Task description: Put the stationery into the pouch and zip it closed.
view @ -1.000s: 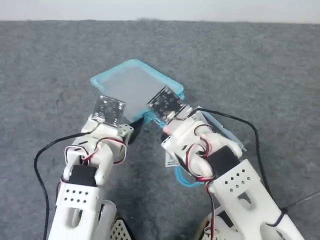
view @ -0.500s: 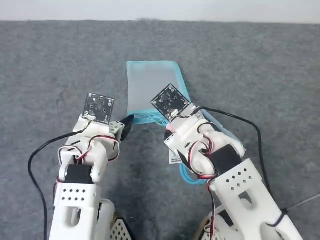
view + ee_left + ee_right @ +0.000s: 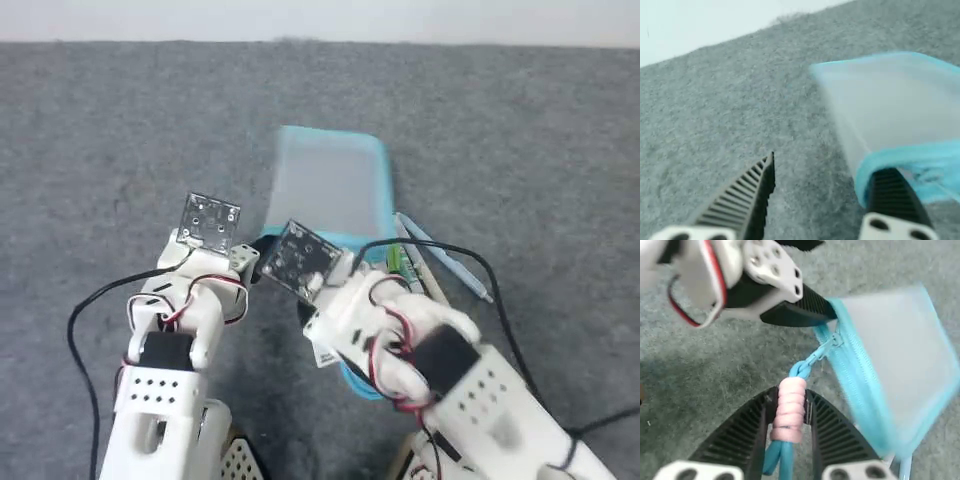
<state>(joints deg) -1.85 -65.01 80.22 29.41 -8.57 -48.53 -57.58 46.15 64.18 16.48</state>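
Translucent, blue-edged pouch (image 3: 330, 185) lies on grey felt (image 3: 110, 130). Right gripper (image 3: 790, 392) is clamped on the pink zip pull (image 3: 788, 415). Left gripper (image 3: 827, 167) has fingers apart, one against the pouch corner. Pens (image 3: 447, 262) lie outside, so loading and zipping remain.

No writing I can read anywhere here. The pouch (image 3: 335, 190) looks plain. A small white tag hangs by the blue cord, its print far too tiny to make out. The left wrist board (image 3: 210, 221) and right wrist board (image 3: 297, 258) show only specks.
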